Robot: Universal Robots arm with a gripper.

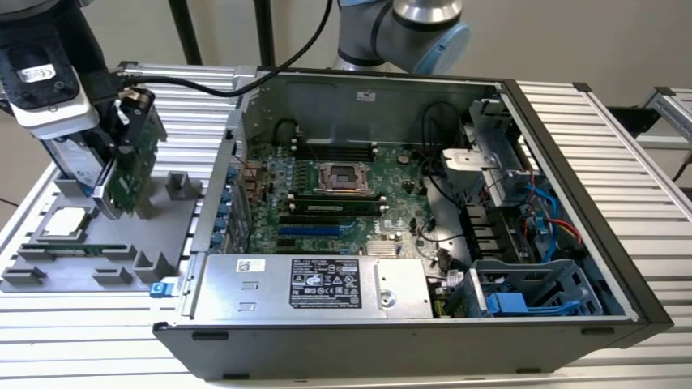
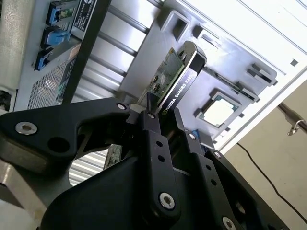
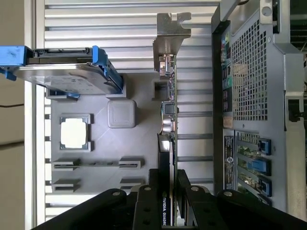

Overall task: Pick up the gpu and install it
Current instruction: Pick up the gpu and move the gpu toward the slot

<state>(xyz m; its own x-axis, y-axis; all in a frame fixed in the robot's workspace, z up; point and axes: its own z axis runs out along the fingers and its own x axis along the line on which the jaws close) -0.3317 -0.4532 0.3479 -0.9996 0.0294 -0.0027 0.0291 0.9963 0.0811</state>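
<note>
The gpu (image 1: 132, 166) stands on edge over the grey holder tray (image 1: 65, 271) at the exterior view's left, green board facing the case. My gripper (image 1: 121, 113) is shut on its upper edge. In the second wrist view the black fingers (image 2: 152, 132) clamp the card (image 2: 175, 72) on both faces. The first wrist view has the gpu (image 3: 168, 110) edge-on, its silver bracket (image 3: 171, 31) at the far end and my gripper (image 3: 168, 178) closed on it. Whether the card still rests in the tray's slot I cannot tell.
A silver hard drive in a blue caddy (image 3: 67, 72) stands upright in the tray beside the gpu, with a square processor chip (image 3: 74, 132) lying near it. The open computer case (image 1: 605, 243) lies at the exterior view's right, motherboard (image 1: 335, 203) and blue slots (image 1: 313, 230) exposed.
</note>
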